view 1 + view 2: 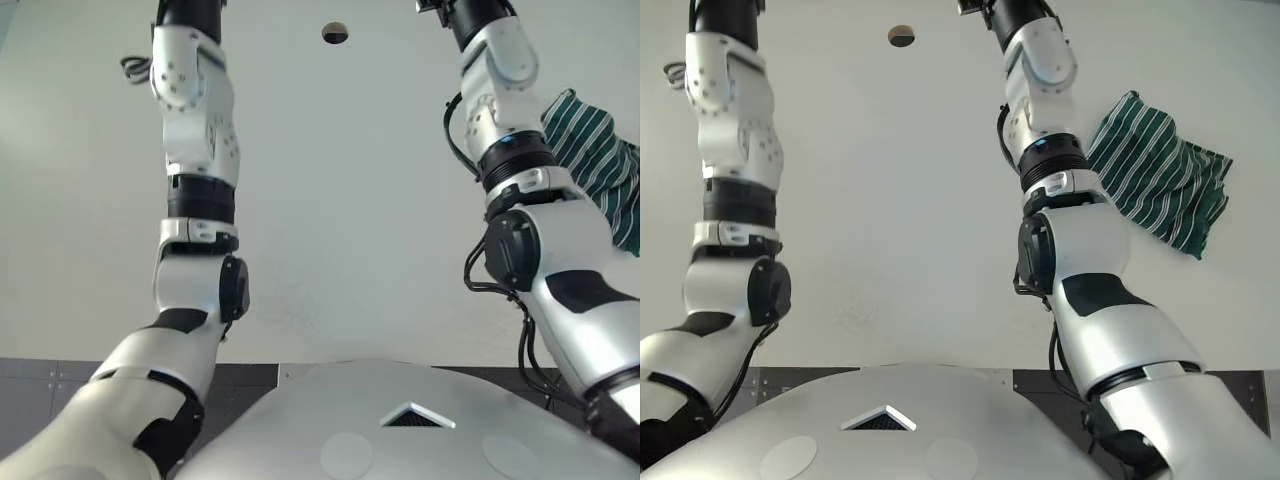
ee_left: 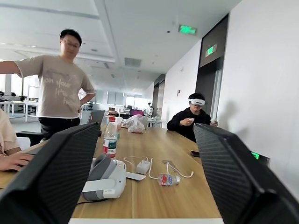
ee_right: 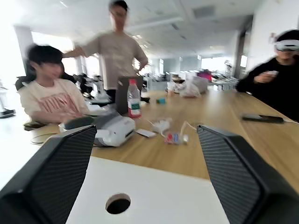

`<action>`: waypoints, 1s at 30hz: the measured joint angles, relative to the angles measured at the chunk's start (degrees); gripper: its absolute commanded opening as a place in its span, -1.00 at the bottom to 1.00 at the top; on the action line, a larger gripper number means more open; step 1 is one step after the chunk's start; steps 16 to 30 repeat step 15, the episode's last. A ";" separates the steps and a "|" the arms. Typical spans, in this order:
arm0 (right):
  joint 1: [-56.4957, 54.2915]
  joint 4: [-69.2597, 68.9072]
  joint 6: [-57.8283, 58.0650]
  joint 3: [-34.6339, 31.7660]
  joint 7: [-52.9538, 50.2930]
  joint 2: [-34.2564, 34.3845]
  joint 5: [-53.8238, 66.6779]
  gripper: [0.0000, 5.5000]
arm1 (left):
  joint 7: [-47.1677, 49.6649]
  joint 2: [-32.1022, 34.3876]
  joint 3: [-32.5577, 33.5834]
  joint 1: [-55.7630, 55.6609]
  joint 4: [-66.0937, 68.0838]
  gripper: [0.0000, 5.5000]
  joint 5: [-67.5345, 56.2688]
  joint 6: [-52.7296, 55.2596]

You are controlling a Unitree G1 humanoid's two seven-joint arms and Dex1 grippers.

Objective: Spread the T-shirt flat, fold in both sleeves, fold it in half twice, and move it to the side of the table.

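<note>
The T-shirt (image 1: pixel 1165 185), green with white stripes, lies folded in a compact bundle on the white table (image 1: pixel 890 200) at the right side, also seen behind the right forearm as the T-shirt (image 1: pixel 600 160). Both arms stretch far forward over the table, away from the shirt. My left gripper (image 2: pixel 147 182) is open, its dark fingers (image 2: pixel 51 177) wide apart with nothing between them. My right gripper (image 3: pixel 147 179) is also open and holds nothing, hovering above the far edge of the table near the round hole (image 3: pixel 117 204).
A round cable hole (image 1: pixel 901 36) sits in the tabletop at the far middle. Beyond the table stands a wooden table (image 2: pixel 154 186) with bottles, cables and a white device. The near and left parts of the white table are bare.
</note>
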 measured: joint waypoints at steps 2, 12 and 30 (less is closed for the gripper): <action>0.34 -2.14 -0.22 -0.11 2.15 0.09 0.26 0.45 | -5.22 -0.11 1.99 -0.10 1.80 0.35 -3.34 0.49; 8.86 -11.23 -1.33 -0.10 13.19 1.20 4.15 0.45 | 2.37 -1.24 0.77 -0.07 5.96 0.35 9.53 -10.04; 13.92 -11.73 -2.52 1.45 14.63 2.41 3.41 0.30 | -0.68 -2.65 0.78 3.75 5.05 0.35 7.83 -9.22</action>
